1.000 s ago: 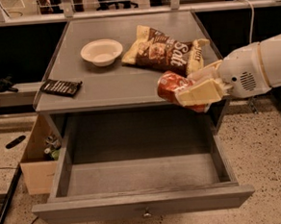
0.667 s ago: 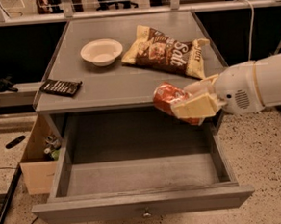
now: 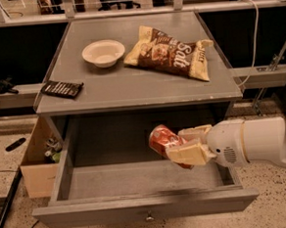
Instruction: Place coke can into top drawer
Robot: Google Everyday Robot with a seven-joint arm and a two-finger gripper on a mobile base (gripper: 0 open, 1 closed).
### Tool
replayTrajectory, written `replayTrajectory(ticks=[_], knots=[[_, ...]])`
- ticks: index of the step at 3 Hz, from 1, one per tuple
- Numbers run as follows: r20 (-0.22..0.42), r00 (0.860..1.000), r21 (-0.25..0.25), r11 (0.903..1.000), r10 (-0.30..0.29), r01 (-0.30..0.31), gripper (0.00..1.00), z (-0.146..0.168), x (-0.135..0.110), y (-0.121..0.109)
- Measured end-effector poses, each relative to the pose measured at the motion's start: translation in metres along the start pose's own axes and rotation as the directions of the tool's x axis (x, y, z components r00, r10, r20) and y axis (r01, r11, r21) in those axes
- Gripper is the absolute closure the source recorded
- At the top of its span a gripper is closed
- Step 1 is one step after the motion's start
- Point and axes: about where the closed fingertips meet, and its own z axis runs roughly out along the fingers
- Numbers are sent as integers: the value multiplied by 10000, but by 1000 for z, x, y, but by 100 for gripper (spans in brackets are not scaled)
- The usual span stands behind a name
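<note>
The coke can (image 3: 164, 139), red with a silver end, is held tilted on its side in my gripper (image 3: 187, 143), whose cream fingers (image 3: 189, 154) are shut on it. The white arm comes in from the right. The can hangs over the right part of the open top drawer (image 3: 137, 177), above its bare floor and below the cabinet top. The drawer is pulled far out, and its flat front panel with the small knob (image 3: 149, 216) is at the bottom of the view.
On the grey cabinet top (image 3: 131, 87) lie a white bowl (image 3: 103, 52), a brown-and-cream chip bag (image 3: 170, 52) and a dark flat bar (image 3: 61, 89). A cardboard box (image 3: 38, 162) stands left of the cabinet. A white cable (image 3: 255, 34) hangs at the right.
My gripper with the coke can has moved down and to the left, from level with the cabinet top's front edge to inside the drawer opening.
</note>
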Motion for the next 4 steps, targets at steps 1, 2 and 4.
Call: replayTrajectory(ticks=[1, 2, 4], knots=[[-2, 10000, 0, 10000, 0, 0, 100, 0, 0, 0], [-188, 9998, 18, 10000, 41, -40, 100, 13, 12, -4], [-501, 9979, 137, 9991, -403, 410, 100, 75, 35, -51]])
